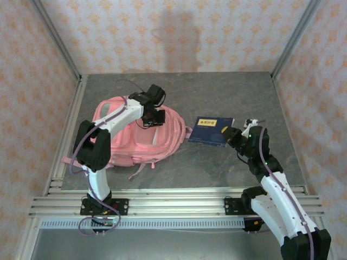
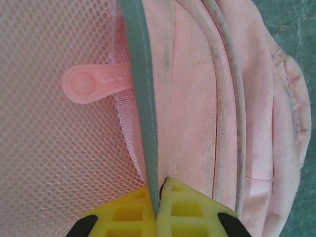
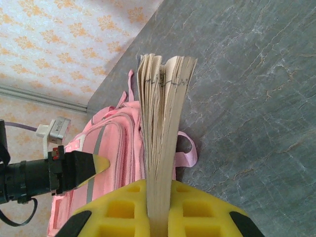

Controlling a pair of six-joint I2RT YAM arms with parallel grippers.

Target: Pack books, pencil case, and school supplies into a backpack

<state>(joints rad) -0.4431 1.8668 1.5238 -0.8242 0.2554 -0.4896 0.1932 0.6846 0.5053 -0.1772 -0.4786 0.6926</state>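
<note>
The left hand (image 2: 157,210) is pinched tight on the grey-green edge strip (image 2: 143,98) of the pink backpack (image 1: 135,143). The backpack lies flat on the left side of the bench (image 1: 217,92). A pink zip tab (image 2: 94,85) sits on the mesh just beside that strip. The right hand (image 3: 159,207) is squeezed tight on a dark blue book (image 1: 210,130) with a yellow label, and it grips the book by its page side. The book is just to the right of the backpack, and I cannot tell if it rests on the bench or is lifted a little. I think the job now is to open the bag's mouth and slide this book in. To do it well, the left hand should lift the strip up and away so a wide gap opens. It should hold firm so the soft cloth does not flop shut. The right hand should point the book's thin side at the gap, then push it in slowly. The pages fan out a bit, so a corner could catch on the cloth.
</note>
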